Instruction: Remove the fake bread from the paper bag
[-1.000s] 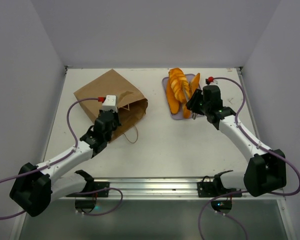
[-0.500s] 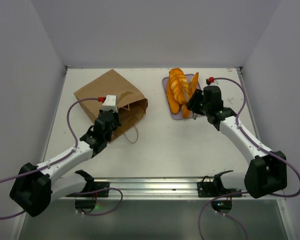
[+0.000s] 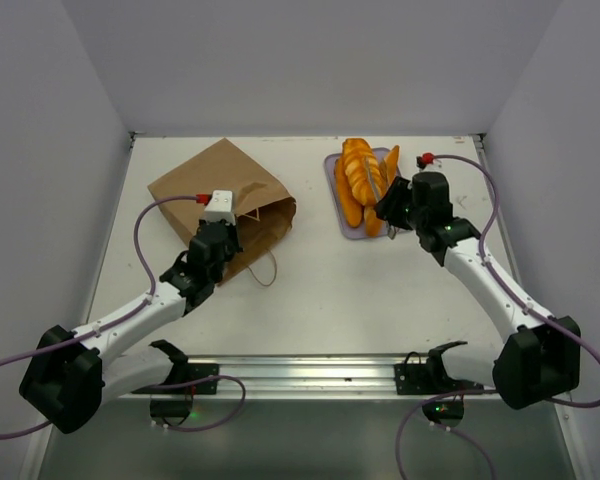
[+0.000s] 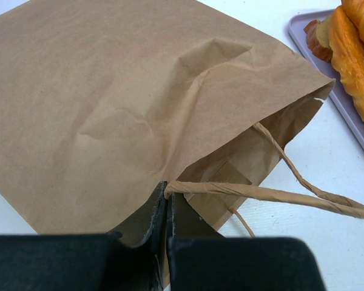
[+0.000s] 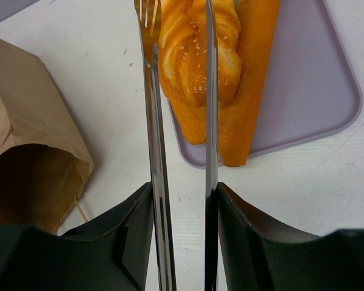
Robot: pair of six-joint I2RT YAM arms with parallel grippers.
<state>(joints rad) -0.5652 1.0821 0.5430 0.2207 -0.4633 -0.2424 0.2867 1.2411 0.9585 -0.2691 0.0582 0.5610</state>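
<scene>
Kraft-brown bag [image 3: 215, 185], one, lying flat on the desk [image 3: 320, 290] at 10 o'clock, mouth open toward 4 o'clock. Inside we see only creased paper and shadow. Whether any bread is left in there, we cannot tell.

Left fingers [image 4: 158, 233]: pressed together on the bag's upper rim, at the root of a string handle [image 4: 273, 195], pinning the mouth in place.

Bread [image 3: 358, 180]: several glossy orange pieces, heaped on a lavender tray [image 5: 315, 91] at 1 o'clock, well apart from the bag.

Tongs [image 5: 210, 121]: metal, one pair, clamped between the right fingers [image 5: 239, 242]. The blades stand apart and straddle a seeded loaf [image 5: 194, 54] on top of the heap. We cannot tell whether they touch it.

Hazards, as we judge them:
- The loaf sits high on a rounded pile. A blade dragging along it on the way out could roll it off the tray.
- The forked tip could snag the loaf's ridges and lift it again.
- The tongs are thin and smooth, so a loosened squeeze could let them twist or drop.
- If the left fingers let go early, the mouth may sag shut, and the blades would then push paper instead of reaching inside.
- The handle lies loose across the opening and could catch a blade.
</scene>
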